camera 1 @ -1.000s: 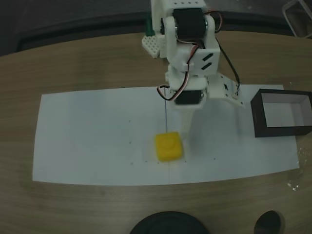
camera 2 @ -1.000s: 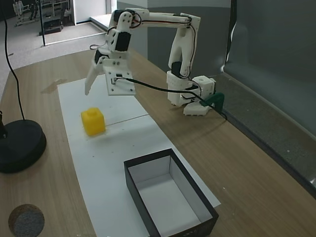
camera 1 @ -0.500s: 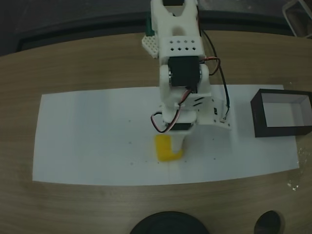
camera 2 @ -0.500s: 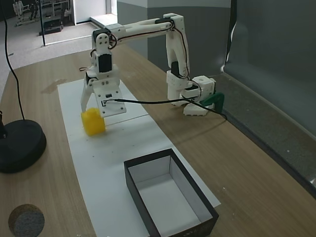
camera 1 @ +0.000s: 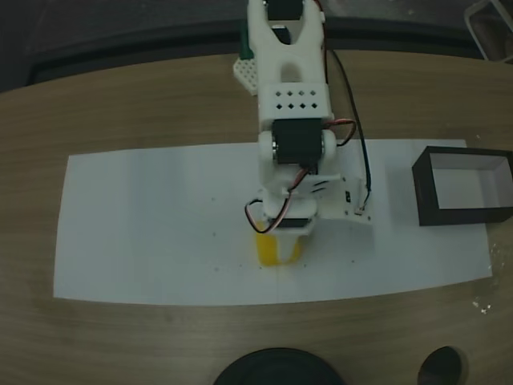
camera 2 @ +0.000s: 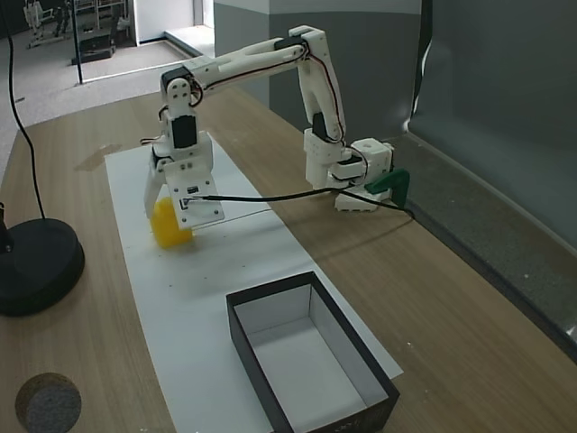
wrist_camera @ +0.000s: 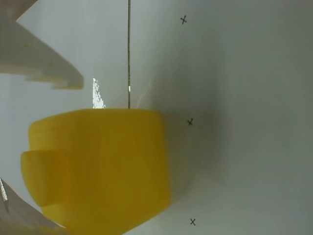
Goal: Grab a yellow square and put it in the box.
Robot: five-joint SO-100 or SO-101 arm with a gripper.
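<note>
One bright yellow square (wrist_camera: 98,169), rounded edges, between gripper (camera 2: 171,216) fingers.

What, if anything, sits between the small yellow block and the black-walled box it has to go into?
Nothing visible does. In a fixed view the yellow block, bracketed by the white gripper, and the black-walled box lie on the same white paper sheet, with only bare paper between them.
</note>
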